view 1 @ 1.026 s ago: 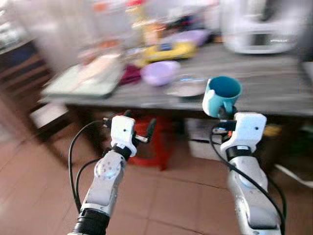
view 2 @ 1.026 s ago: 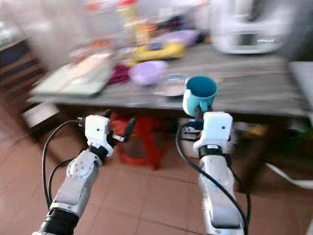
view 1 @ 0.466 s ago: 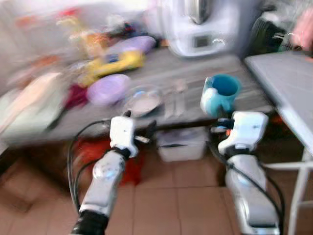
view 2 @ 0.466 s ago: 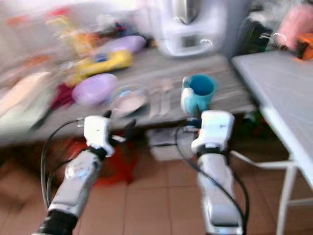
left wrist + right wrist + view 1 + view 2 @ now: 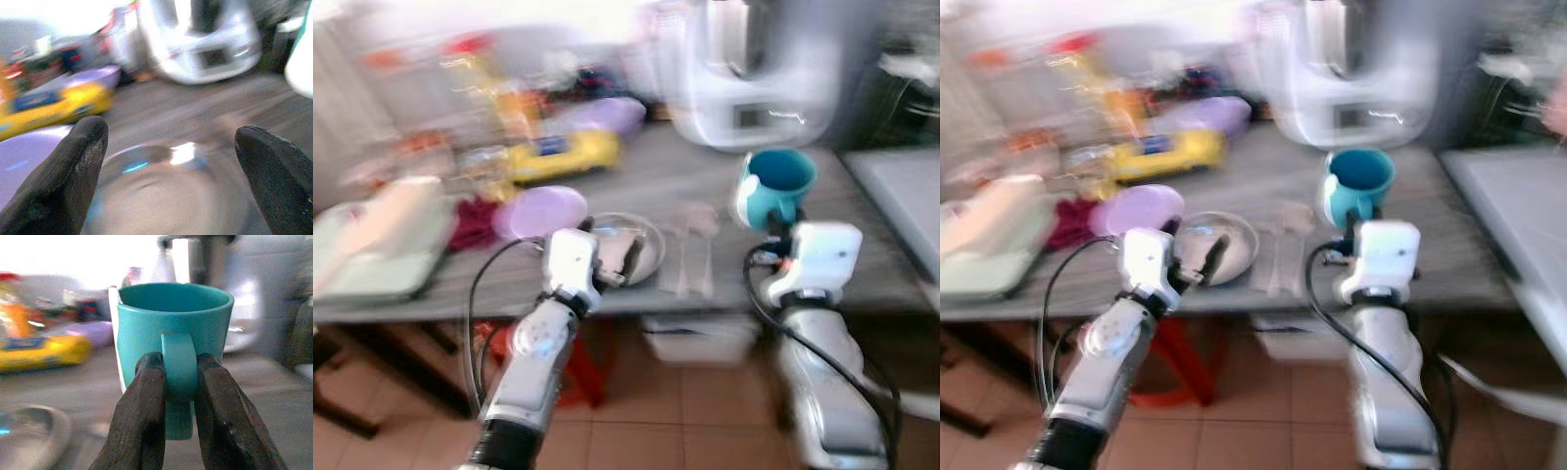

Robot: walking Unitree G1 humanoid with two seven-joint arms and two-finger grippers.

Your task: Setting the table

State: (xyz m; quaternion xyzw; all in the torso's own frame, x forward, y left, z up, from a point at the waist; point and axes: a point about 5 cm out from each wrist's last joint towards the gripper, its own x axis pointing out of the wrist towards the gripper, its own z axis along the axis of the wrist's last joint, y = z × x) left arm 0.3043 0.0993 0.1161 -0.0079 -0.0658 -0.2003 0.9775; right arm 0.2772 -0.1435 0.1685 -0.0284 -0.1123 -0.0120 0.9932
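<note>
Clamped by its handle, teal mug (image 5: 173,335) stands upright above right end effector (image 5: 178,382).

Bright daylight glares from behind, and motion blur smears every view.

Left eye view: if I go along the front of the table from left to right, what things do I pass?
Pale green tray → dark red cloth → purple bowl → silver plate → cutlery → teal mug, held up by the right gripper.
</note>
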